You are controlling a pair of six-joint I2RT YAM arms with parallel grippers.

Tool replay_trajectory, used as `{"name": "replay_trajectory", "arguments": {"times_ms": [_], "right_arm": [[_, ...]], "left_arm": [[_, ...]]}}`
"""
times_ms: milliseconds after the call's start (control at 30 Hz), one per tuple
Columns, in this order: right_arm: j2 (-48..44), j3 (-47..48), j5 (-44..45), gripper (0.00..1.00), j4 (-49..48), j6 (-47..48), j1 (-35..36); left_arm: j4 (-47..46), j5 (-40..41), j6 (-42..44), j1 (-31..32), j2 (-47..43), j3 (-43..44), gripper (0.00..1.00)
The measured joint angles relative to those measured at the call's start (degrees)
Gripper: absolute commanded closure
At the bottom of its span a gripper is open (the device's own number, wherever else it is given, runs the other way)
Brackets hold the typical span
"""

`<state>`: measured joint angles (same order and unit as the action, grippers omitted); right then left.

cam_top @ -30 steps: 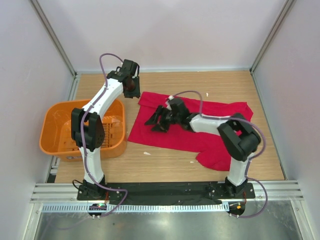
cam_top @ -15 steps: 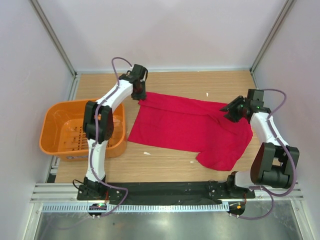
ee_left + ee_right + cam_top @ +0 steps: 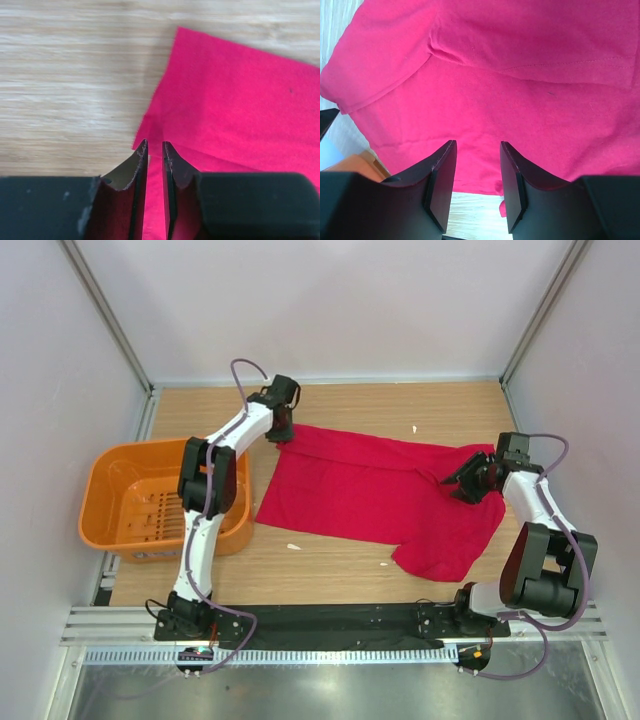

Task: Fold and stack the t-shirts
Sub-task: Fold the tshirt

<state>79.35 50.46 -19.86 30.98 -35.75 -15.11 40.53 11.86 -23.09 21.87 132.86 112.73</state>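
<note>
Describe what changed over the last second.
The right fingers left the middle of the shirt, swung out right, and now hover open over its right end. The left fingers came down to its far left corner. The shirt lies flatter; the basket stayed.

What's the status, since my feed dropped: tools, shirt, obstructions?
Left tool slightly open at t-shirt, far left corner. Right tool open over its right side. Cloth spread out, far edge folded over. Orange basket to its left, nothing on the cloth.

Hidden or cut off
The left gripper (image 3: 283, 428) hides the shirt's (image 3: 365, 490) upper-left corner, its arm (image 3: 228, 438) covers the basket's (image 3: 100, 466) right wall; the left wrist view crops the cloth at right and bottom; a white speck (image 3: 293, 546), too small to name.
</note>
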Motion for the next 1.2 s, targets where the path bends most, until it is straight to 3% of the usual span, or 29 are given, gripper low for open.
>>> {"name": "replay_trajectory", "arguments": {"times_ms": [433, 667, 967, 1200], "right_arm": [[0.0, -0.02, -0.22, 0.54, -0.09, 1.29, 0.0], [-0.35, -0.83, -0.39, 0.54, -0.24, 1.49, 0.0], [-0.39, -1.73, -0.57, 0.54, -0.52, 1.49, 0.0], [-0.39, -1.73, -0.55, 0.54, -0.52, 1.4, 0.0]], "left_arm": [[-0.42, -0.81, -0.37, -3.56, 0.94, 0.63, 0.76], [-0.28, -2.86, -0.94, -3.48, 1.55, 0.72, 0.68], [-0.26, -3.56, -2.58, -3.48, 1.55, 0.28, 0.69], [-0.11, -4.22, -5.14, -3.48, 1.55, -0.44, 0.76]]}}
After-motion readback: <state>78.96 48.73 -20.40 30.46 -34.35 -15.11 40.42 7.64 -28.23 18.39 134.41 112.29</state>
